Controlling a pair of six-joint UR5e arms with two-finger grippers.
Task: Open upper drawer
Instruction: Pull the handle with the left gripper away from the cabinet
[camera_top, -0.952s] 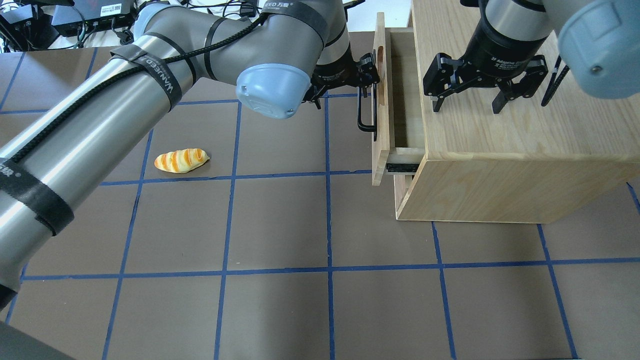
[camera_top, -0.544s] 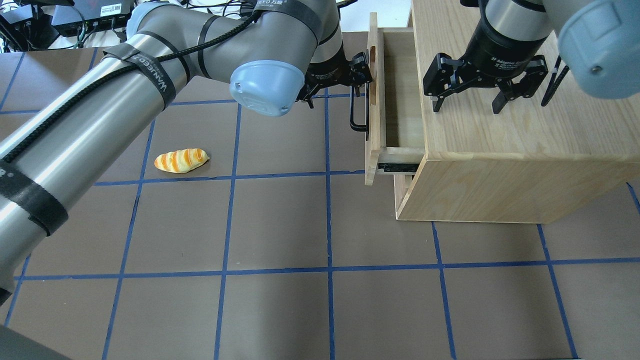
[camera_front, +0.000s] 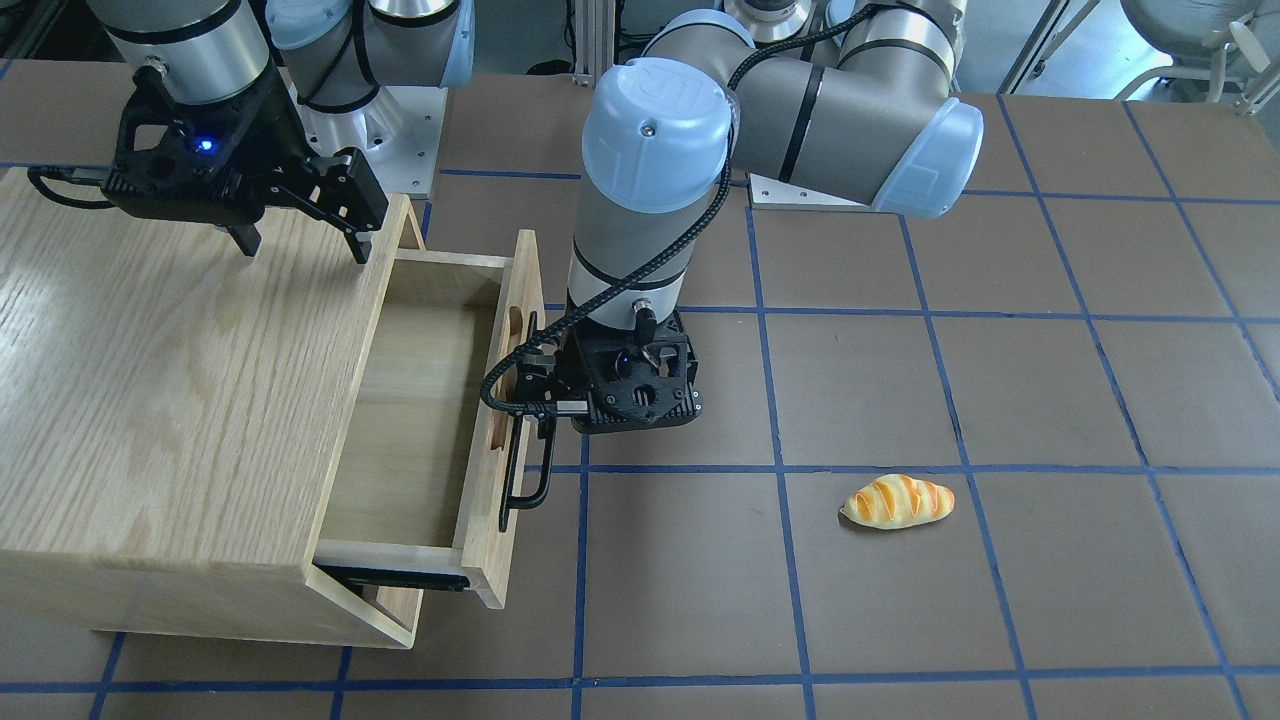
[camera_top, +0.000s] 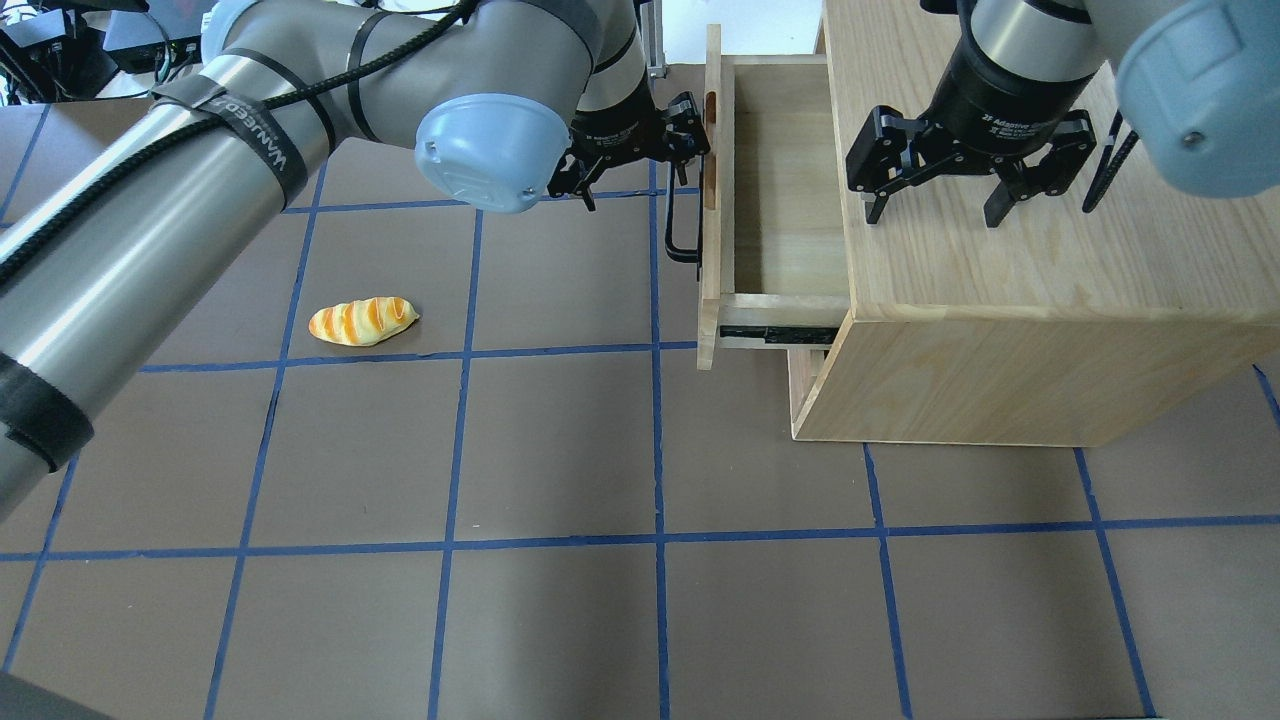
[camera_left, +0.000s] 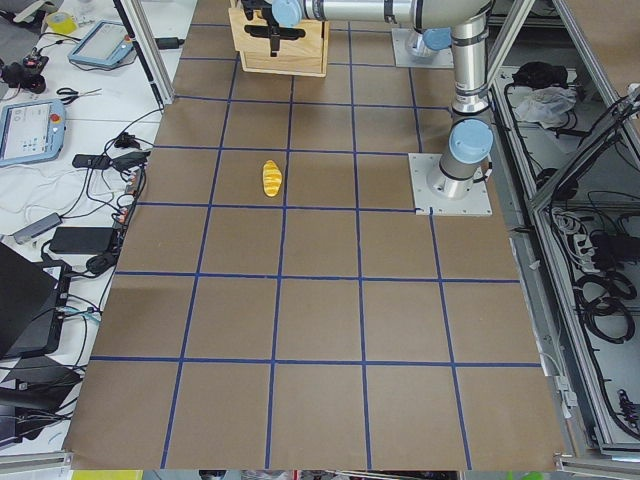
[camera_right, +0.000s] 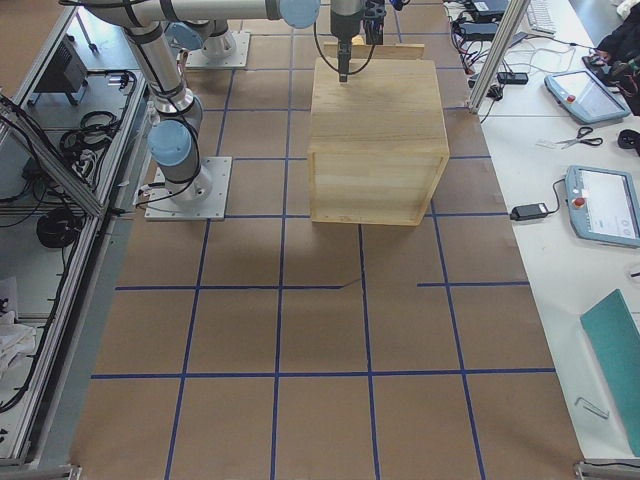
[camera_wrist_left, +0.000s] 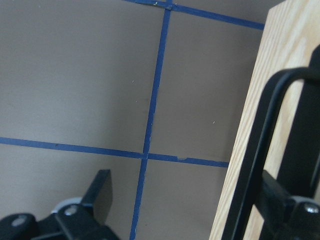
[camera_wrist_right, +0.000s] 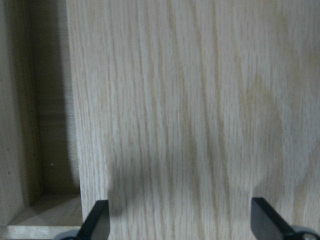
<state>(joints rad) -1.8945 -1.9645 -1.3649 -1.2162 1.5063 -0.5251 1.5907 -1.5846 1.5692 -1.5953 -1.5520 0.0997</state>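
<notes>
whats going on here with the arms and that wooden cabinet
The left tool, open, has one finger hooked behind the black bar handle of the upper drawer, which stands partway out of the cabinet with nothing visible inside. The right tool is open, tips down at the cabinet top; contact is not clear. A bread roll lies apart on the table, untouched.

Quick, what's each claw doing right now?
Left gripper: open, the drawer handle between its fingers.
Right gripper: open, holding nothing.
</notes>
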